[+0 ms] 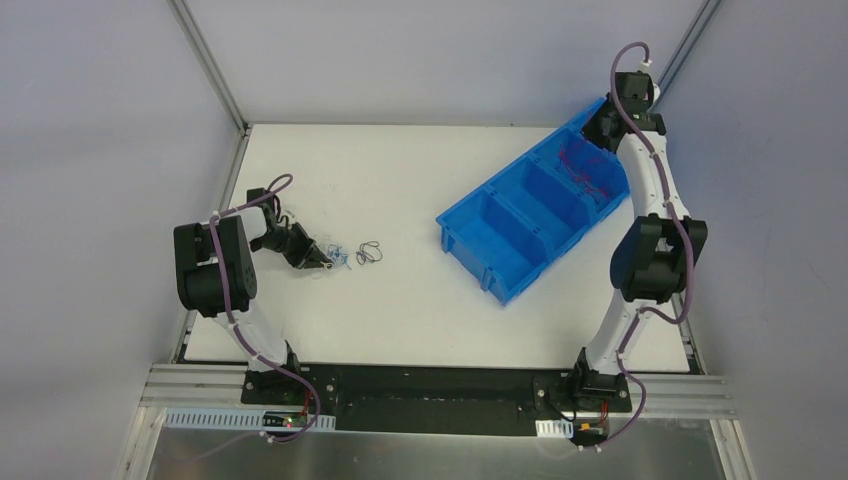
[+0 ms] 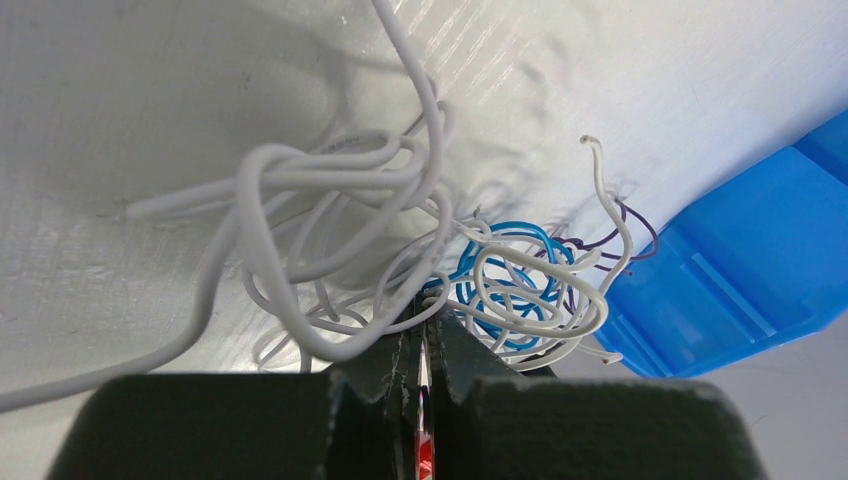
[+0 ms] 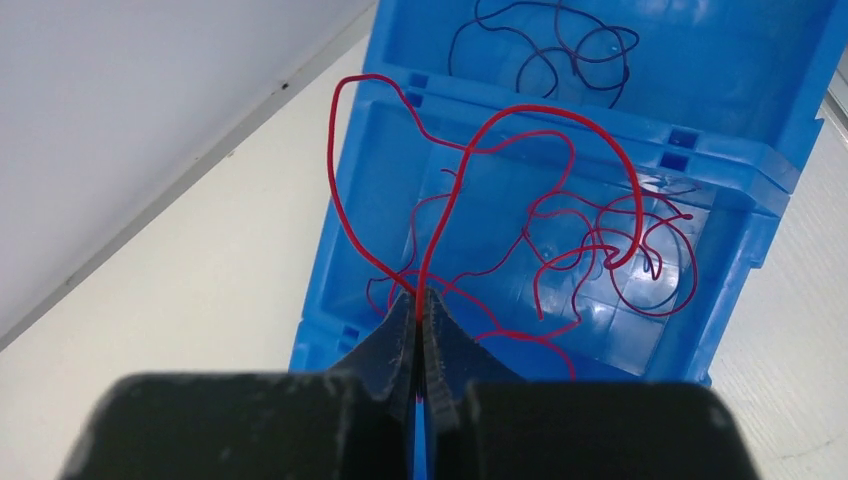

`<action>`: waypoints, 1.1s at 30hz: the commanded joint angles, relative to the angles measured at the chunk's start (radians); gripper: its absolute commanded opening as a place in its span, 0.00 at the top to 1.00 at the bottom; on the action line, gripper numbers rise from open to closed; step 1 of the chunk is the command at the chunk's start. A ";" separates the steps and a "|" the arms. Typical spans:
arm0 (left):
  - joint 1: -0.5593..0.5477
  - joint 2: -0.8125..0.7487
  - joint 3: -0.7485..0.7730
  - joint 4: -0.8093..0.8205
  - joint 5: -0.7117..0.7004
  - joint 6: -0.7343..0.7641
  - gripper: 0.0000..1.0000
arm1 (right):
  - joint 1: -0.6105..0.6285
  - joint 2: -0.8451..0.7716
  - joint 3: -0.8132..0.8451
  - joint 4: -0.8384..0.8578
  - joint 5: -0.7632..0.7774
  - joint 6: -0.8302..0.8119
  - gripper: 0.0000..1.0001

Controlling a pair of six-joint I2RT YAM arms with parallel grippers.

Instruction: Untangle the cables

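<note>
On the white table lies a small tangle of thin cables (image 1: 345, 256), with a dark loop (image 1: 370, 252) just to its right. My left gripper (image 1: 326, 262) is at the tangle's left edge. In the left wrist view my left gripper (image 2: 425, 322) is shut on a white cable (image 2: 300, 180) of the knot; blue cable (image 2: 510, 270) and a purple strand (image 2: 630, 232) are wound in behind it. My right gripper (image 1: 603, 133) hangs over the far end of the blue bin (image 1: 530, 215). In the right wrist view my right gripper (image 3: 420, 298) is shut on a red cable (image 3: 421, 280) that rises from loose red cables in a compartment.
The blue bin's (image 3: 560, 130) neighbouring compartment holds dark purple cables (image 3: 540, 50). The bin (image 2: 740, 250) lies diagonally at the table's right, just behind the tangle in the left wrist view. Metal frame posts stand at the table's back corners.
</note>
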 commanded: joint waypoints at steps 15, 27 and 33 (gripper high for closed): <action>0.005 0.002 -0.025 0.021 -0.037 0.014 1.00 | 0.105 0.020 0.251 -0.256 -0.125 -0.035 0.30; -0.098 0.042 0.038 0.011 -0.083 0.019 1.00 | 0.495 -0.028 0.070 -0.236 -0.399 -0.081 0.28; -0.156 0.032 0.110 -0.017 -0.065 0.012 1.00 | 0.521 -0.031 -0.059 -0.164 -0.550 -0.018 0.28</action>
